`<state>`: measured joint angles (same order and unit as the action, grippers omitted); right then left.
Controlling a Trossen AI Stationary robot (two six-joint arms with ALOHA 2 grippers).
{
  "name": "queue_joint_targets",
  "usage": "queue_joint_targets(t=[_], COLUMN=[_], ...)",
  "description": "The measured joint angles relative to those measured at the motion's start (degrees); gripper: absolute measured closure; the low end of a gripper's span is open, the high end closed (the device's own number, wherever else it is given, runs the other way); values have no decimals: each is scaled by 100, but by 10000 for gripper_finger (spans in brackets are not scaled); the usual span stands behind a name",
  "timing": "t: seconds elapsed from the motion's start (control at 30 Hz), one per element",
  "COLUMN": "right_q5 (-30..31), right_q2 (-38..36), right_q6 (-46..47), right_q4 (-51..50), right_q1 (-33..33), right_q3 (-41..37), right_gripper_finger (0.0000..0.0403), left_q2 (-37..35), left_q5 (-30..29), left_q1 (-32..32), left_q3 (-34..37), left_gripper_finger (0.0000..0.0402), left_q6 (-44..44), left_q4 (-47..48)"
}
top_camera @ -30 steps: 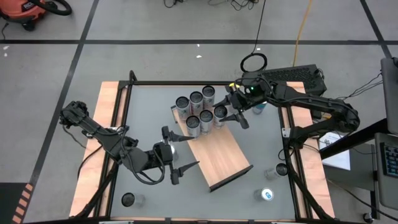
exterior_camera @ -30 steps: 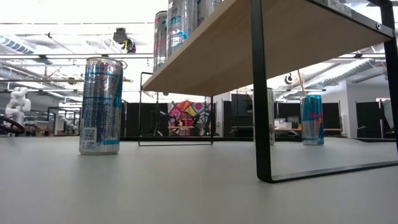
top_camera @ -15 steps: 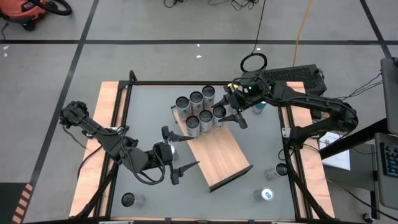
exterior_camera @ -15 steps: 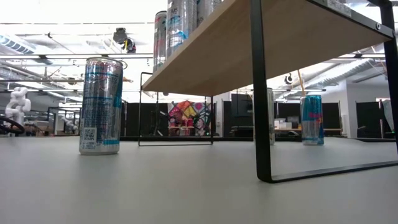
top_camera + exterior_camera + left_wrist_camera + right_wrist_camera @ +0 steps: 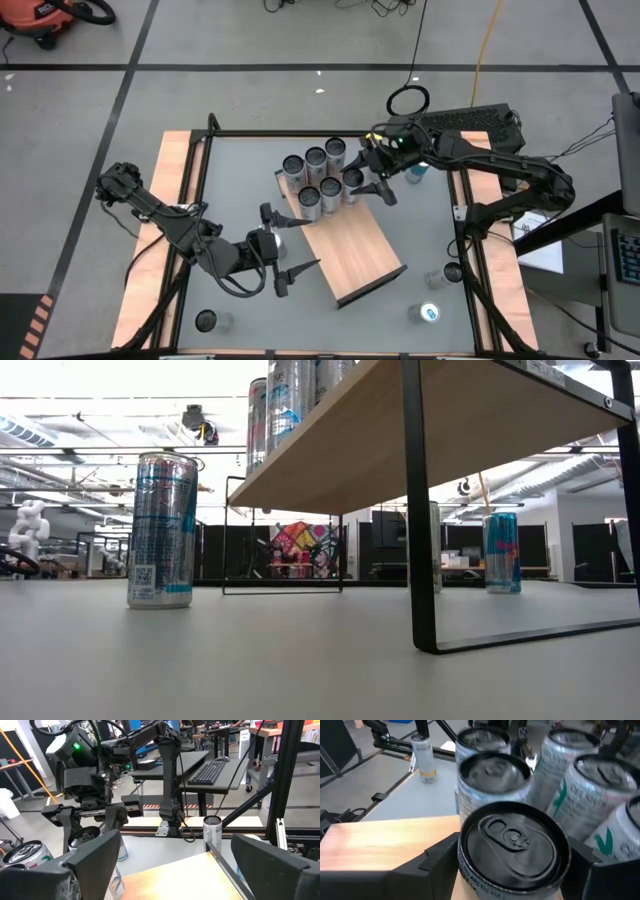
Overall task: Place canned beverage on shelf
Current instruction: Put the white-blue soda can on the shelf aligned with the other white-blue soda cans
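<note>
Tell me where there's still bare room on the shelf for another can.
The shelf is bare from the can cluster to its near end, beside the left end effector. The far end is crowded, with the right end effector around the outermost can.

Grey tabletop carrying a raised wooden shelf and loose cans.

The shelf is set diagonally near the table's middle on thin black legs; six cans are grouped in two rows of three at its far end, the rest of the board being bare. Single cans are stood on the tabletop at the near left corner, the near right, the right edge and the far right.
</note>
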<state>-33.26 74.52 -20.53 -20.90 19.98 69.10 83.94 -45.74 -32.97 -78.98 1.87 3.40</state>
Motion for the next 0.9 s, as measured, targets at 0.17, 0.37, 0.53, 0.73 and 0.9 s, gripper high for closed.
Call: queue_joint_targets(t=[0.17,0.37,0.53,0.73,0.9], right_q5=[3,-153,-157,-117,364], right_q2=[20,15,-28,-327,-801], right_q6=[32,108,309,614,740], right_q4=[-96,-66,-40,-32,-77], right_q1=[100,110,110,106,105], right_q3=[-17,-17,-17,-17,-16], right_gripper_finger=[151,128,105,93,97], left_q2=[0,0,0,0,0], left_q5=[0,0,0,0,0], left_q1=[0,0,0,0,0], left_q3=[0,0,0,0,0], left_gripper_finger=[20,20,20,20,20], left_q6=[-2,-4,-9,-13,-24], left_q4=[17,15,16,15,15])
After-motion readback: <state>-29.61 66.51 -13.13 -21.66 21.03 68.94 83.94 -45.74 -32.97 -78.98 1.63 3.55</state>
